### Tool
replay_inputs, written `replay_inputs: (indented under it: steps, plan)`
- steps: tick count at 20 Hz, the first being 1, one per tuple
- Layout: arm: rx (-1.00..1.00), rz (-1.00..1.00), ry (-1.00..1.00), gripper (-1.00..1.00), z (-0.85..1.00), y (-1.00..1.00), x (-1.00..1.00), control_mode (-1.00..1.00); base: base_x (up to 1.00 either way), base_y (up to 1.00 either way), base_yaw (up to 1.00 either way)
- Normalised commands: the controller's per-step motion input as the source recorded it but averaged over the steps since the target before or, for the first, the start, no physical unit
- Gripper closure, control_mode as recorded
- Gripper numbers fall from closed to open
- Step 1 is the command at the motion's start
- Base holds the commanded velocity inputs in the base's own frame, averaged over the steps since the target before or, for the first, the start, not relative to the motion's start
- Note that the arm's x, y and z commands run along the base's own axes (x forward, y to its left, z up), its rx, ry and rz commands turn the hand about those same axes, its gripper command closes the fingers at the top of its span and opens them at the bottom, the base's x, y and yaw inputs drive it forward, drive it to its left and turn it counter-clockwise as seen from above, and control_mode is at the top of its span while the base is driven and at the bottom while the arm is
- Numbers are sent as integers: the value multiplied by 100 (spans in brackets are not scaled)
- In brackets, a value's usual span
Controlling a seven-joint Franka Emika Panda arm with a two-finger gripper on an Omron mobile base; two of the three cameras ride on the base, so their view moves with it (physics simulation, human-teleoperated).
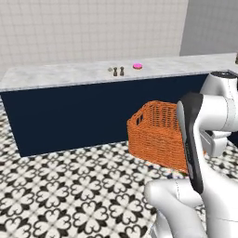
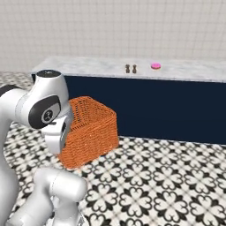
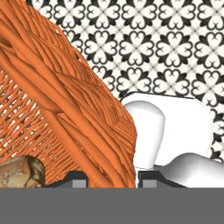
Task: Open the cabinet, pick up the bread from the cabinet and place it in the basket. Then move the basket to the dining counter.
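Basket (image 1: 155, 135): orange woven mesh, rectangular, handle hole in the end wall, open top; right of centre in the left base view, partly behind the arm; left of centre in the right base view, off the floor, tilted.
Basket wall, hand view: thick orange strands crossing diagonally, filling the left half of the frame; rim runs down to the bottom centre.
Bread (image 3: 19, 171): brown, crusty piece at the lower left of the hand view, inside the basket, in front of the weave; mostly cut off by the frame edge.
Claw (image 3: 111, 180): two dark fingertips at the bottom centre of the hand view, one on each side of the basket wall, pinching it.
Dining tabletop (image 1: 69, 74): white-grey speckled marble slab over a plain dark navy base; spans the upper third of both base views, beyond the basket.
Items on tabletop: two small dark shakers (image 1: 118, 71) side by side, a pink round object (image 1: 137, 66) just to their right.
Floor (image 1: 60, 190): black-and-white floral tile, lower half of both base views.
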Motion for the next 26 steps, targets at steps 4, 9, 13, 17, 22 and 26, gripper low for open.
replay_inputs:
  steps: [4,9,13,17,22,26]
  plan:
    - [0,0,0,100,0,0,0,100,71,31,-1]
    - [0,0,0,100,0,0,0,100,83,36,0]
    - [0,0,0,100,0,0,0,100,76,50,1]
    - [0,0,0,100,0,0,0,100,70,61,30]
    - [0,0,0,100,0,0,0,100,71,42,25]
    - [0,0,0,100,0,0,0,100,74,56,-3]
